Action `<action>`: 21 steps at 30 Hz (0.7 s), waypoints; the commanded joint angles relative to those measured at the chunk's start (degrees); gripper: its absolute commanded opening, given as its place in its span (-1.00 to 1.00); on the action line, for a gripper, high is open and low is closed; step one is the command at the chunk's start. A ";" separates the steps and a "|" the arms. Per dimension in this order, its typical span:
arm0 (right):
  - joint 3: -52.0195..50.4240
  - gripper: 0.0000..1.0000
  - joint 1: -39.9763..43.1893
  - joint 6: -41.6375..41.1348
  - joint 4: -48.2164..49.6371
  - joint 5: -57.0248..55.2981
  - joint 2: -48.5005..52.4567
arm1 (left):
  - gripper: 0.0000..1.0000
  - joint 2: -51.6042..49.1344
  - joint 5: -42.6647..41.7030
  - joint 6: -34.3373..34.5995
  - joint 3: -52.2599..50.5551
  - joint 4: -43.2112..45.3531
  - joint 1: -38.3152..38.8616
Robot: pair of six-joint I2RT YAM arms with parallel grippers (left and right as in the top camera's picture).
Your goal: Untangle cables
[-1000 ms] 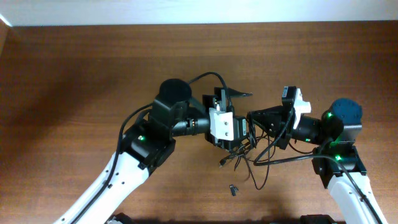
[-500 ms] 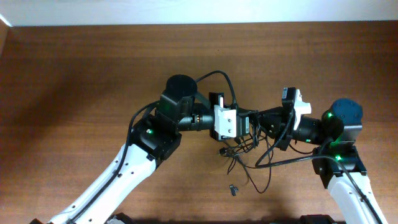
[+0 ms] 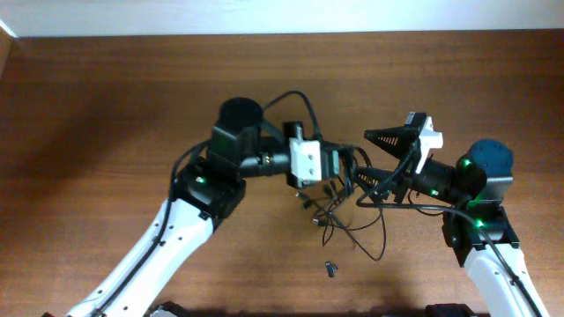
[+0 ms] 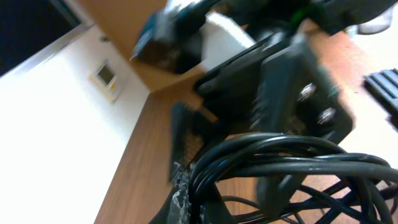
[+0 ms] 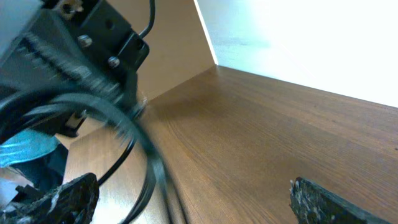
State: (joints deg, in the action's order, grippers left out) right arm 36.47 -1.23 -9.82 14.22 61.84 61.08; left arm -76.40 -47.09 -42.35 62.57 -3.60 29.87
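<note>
A tangle of thin black cables (image 3: 345, 210) lies and partly hangs at the table's middle. My left gripper (image 3: 344, 167) is shut on a bundle of their loops. In the left wrist view the cable bundle (image 4: 267, 155) runs out from between the fingertips of the left gripper (image 4: 205, 200). My right gripper (image 3: 374, 158) faces it from the right, open wide, one finger above and one below the strands. In the right wrist view the right gripper (image 5: 193, 202) is spread, and a blurred cable (image 5: 149, 168) crosses the gap without touching either finger.
A small black loose piece (image 3: 330, 269) lies on the wooden table (image 3: 106, 106) in front of the tangle. The two grippers are almost nose to nose. A white wall runs along the table's far edge.
My left gripper closed on the cable bundle and stayed at about the same height. My right gripper, shut on the cables a second ago, has sprung open and released them.
</note>
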 commanded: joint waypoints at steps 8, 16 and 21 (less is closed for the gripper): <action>0.20 0.97 6.27 -11.72 0.20 -1.03 0.15 | -1.00 0.13 3.17 16.33 0.37 0.39 -11.19; 0.20 0.98 6.49 -15.52 1.95 5.66 0.15 | -1.00 0.11 22.12 44.87 0.37 3.34 -11.13; 0.20 0.96 4.44 -23.71 7.76 5.64 0.15 | -1.00 0.11 33.14 51.17 0.37 3.37 -6.45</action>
State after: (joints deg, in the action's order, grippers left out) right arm 36.45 4.82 -29.39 20.58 66.13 61.12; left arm -76.40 -22.37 3.60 62.57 -0.75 19.90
